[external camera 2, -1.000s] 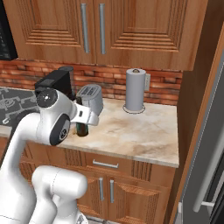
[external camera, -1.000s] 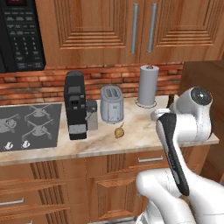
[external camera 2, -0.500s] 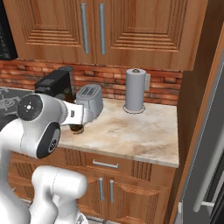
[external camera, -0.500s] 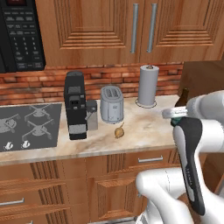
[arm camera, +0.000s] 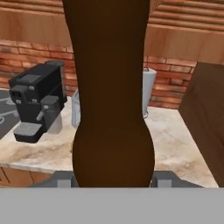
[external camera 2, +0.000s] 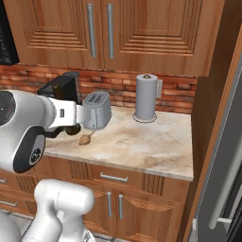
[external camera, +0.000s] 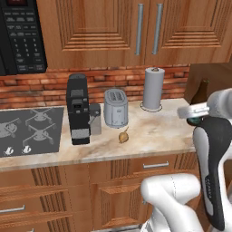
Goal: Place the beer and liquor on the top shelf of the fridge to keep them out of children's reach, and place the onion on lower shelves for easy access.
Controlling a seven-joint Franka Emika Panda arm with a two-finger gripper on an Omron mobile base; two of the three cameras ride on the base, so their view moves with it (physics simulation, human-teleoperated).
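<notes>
Gripper [arm camera: 112, 181]: clamped on the beer [arm camera: 111, 87], bottle upright, lifted off the right end of the counter [external camera: 149, 131].
Onion [external camera: 123, 136]: on the counter near its front edge, just before the toaster [external camera: 116, 108].

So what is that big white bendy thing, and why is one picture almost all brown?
The white thing is a robot arm in a pretend, computer-drawn kitchen. Two pictures come from cameras riding behind it, one on its left and one on its right. The third camera sits on its hand, right by the claw. The brown shape is the beer bottle the claw is holding, so close that it hides most of the view. On the counter you can see a black coffee machine, a toaster, a paper towel roll and a little onion.
</notes>
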